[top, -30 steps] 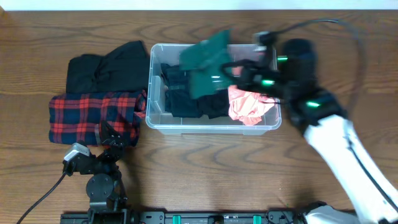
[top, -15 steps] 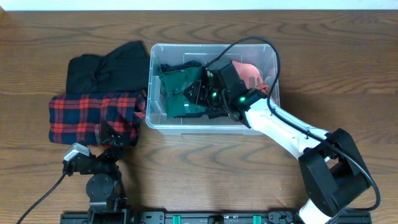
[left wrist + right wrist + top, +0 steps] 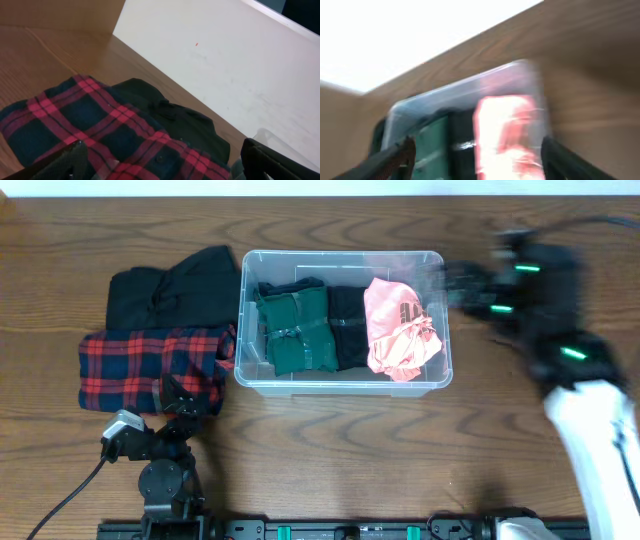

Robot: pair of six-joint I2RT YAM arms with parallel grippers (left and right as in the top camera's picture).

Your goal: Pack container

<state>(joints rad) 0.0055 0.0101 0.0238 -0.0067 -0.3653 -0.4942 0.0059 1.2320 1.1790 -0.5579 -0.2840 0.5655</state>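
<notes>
The clear container [image 3: 341,385] sits mid-table with a folded green garment [image 3: 297,332] at its left end, a black one [image 3: 347,328] in the middle and a pink one [image 3: 400,330] at the right. My right gripper [image 3: 452,283], motion-blurred, hangs just beyond the container's right rim, open and empty. Its wrist view shows the container [image 3: 470,85] ahead, with the green garment [image 3: 432,145] and pink garment [image 3: 507,130] inside, framed by the open right gripper [image 3: 476,145]. My left gripper [image 3: 185,402] is open over a red plaid shirt [image 3: 150,365]; the wrist view shows the left gripper [image 3: 161,145] open and empty.
A black garment [image 3: 170,295] lies behind the plaid shirt, left of the container. In the left wrist view the plaid shirt [image 3: 100,125] and the black garment [image 3: 175,115] lie ahead, with the container's corner [image 3: 270,137] at the right. A white wall [image 3: 225,60] borders the table's far edge.
My right gripper let go of the green garment, which now lies in the container's left end, opened, and pulled out to the right. The left arm has not moved.
</notes>
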